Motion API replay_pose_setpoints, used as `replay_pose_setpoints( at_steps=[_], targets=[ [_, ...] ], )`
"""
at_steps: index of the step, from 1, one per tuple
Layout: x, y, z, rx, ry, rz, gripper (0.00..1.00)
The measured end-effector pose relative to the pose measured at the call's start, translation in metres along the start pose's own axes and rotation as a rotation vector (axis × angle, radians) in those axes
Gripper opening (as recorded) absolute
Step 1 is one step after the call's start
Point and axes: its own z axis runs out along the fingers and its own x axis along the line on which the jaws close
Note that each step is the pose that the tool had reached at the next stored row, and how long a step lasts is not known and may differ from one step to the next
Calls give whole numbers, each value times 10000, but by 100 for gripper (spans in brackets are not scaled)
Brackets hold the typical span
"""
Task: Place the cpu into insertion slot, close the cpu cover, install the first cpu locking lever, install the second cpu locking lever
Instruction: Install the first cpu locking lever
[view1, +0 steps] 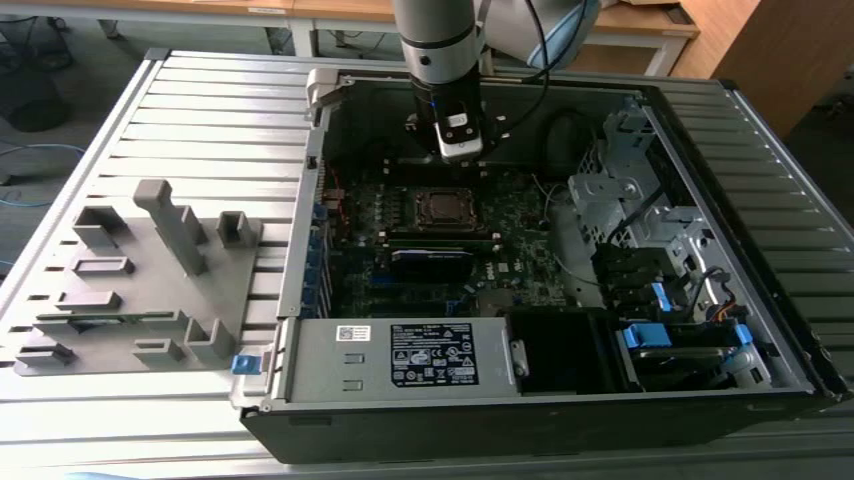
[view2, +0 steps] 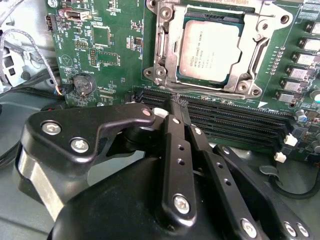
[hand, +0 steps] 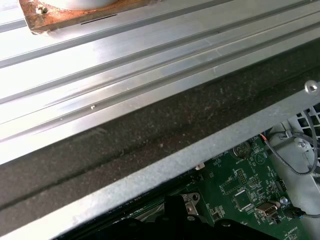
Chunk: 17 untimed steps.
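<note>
The gripper (view2: 178, 102) hangs inside the open PC case (view1: 694, 300), just above the board (view2: 115, 55), with its 2 black fingers (view2: 175, 150) pressed together and nothing between them. In the second wrist view its tip sits over the long black memory slots (view2: 235, 125), just beside the socket. The cpu (view2: 210, 50) already lies flat in the slot (view2: 167, 55), its silvery face up. The cover (view2: 265, 47) lies down around it, framing the chip through its window. I cannot tell how the locking levers stand. A round coin cell (view2: 82, 84) sits on the board near a bundle of grey wires (view2: 30, 45). In the exterior view the arm (view1: 441, 50) comes down into the case from above, the socket (view1: 441, 207) lies just below the gripper (view1: 461, 152), and a grey fixture (view1: 134, 280) rests on the ribbed metal surface (view1: 214, 110) to the exterior view's left of the case.
</note>
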Motion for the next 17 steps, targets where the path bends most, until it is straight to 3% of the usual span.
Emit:
replay_pose_setpoints(
  at_steps=[4, 9, 15, 17],
  targets=[
    [0, 0, -2, 2, 1, 0, 11],
    [-11, 11, -56, 25, 50, 4, 11],
    [-12, 12, -60, 26, 54, 5, 11],
    [-14, 12, -56, 78, 117, 5, 11]
  ],
)
